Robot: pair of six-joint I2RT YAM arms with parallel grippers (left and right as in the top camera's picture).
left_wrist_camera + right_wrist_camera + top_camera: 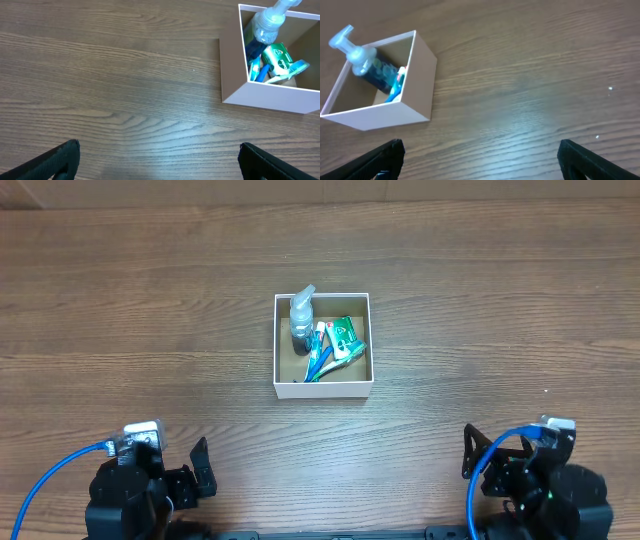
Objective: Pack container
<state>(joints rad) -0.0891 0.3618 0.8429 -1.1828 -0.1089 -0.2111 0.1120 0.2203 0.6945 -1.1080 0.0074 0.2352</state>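
The container (322, 390) sits well ahead, about midway between my left gripper (185, 467) and right gripper (495, 452), both spread apart and empty, neither clearly nearer.

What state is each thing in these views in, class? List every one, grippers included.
container: open-topped, holding items.
pump bottle: in the container, tilted, pump head above the rim.
blue toothbrush: in the container, beside the bottle.
green packet: in the container, beside the toothbrush.
left gripper: open, empty.
right gripper: open, empty.
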